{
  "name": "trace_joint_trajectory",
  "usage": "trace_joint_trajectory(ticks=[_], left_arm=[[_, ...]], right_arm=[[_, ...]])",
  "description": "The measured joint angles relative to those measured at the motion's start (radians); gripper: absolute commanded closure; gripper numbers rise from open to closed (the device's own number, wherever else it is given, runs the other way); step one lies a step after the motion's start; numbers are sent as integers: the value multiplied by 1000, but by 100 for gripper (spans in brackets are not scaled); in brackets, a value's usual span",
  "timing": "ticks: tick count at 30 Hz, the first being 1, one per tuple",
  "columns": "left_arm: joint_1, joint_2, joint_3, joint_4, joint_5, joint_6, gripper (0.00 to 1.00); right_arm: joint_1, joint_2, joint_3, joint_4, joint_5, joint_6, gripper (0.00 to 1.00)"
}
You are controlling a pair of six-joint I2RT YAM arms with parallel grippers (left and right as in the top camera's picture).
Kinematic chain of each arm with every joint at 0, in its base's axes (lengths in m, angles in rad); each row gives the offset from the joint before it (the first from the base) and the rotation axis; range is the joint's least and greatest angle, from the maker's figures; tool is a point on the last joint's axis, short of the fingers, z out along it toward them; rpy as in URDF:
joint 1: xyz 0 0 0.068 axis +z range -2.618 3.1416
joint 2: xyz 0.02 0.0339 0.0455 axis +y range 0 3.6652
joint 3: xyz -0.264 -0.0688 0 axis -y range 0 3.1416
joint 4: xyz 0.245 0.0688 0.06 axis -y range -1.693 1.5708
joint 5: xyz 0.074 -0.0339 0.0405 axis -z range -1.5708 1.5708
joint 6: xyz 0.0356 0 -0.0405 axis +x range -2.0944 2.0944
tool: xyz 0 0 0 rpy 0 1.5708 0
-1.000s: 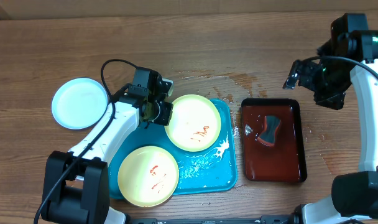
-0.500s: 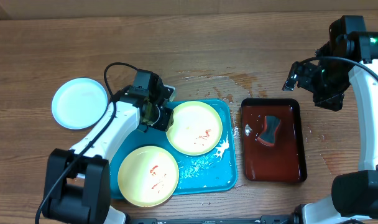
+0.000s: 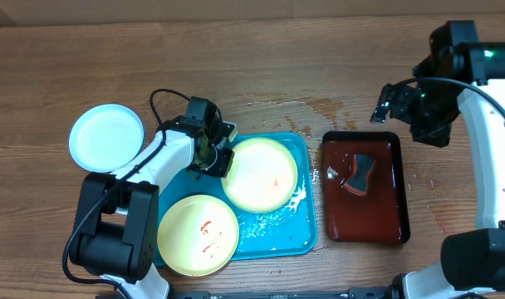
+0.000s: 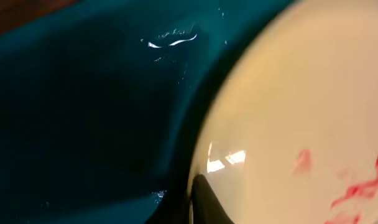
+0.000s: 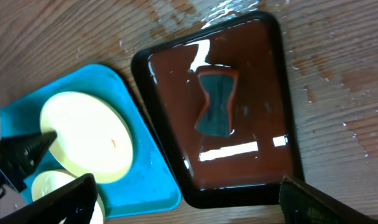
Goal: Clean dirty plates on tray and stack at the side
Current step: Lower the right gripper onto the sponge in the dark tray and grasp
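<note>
Two red-smeared plates lie on the blue tray [image 3: 276, 235]: near plate [image 3: 198, 235] at seven o'clock untouched, far plate [image 3: 260, 173] gripped at its nine o'clock rim by the clenched left pincer [image 3: 218, 157]. One white plate [image 3: 107, 137] sits aside on the bench [image 3: 319, 50], looking done. Right pincer [image 3: 387, 104] hangs released at two o'clock.

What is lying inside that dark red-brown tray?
One hourglass-shaped sponge lies in the middle of the dark red-brown tray, whose floor looks glossy and wet. Nothing else shows inside. Whatever is under the sponge is hidden.
</note>
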Motion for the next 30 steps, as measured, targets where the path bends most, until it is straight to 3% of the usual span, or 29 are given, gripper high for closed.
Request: trace_joint_trajectory(ticks=[3, 6, 7, 8, 9, 16, 21, 25, 27, 30], left_arm=[[0, 0, 0, 0, 0, -9, 96], [0, 0, 0, -1, -2, -31, 96], [0, 0, 0, -1, -4, -40, 96], [0, 0, 0, -2, -5, -55, 96], [0, 0, 0, -2, -8, -74, 96], [-6, 0, 6, -8, -53, -263, 96], [-6, 0, 11, -17, -72, -338, 96], [-6, 0, 12, -31, -82, -377, 96], [-6, 0, 16, -51, -93, -415, 96], [-6, 0, 19, -69, -102, -464, 96]], right_arm=[[21, 0, 0, 0, 0, -1, 15], [29, 0, 0, -1, 6, 9, 30], [29, 0, 0, -1, 15, 15, 37], [29, 0, -2, -1, 29, 20, 52], [30, 0, -5, -1, 41, 23, 59], [29, 0, -147, 45, 82, 64, 60], [29, 0, -313, 140, 83, 88, 55], [29, 0, -446, 222, 75, 101, 59], [29, 1, -502, 261, 63, 107, 49], [29, 2, -565, 313, 45, 112, 47]])
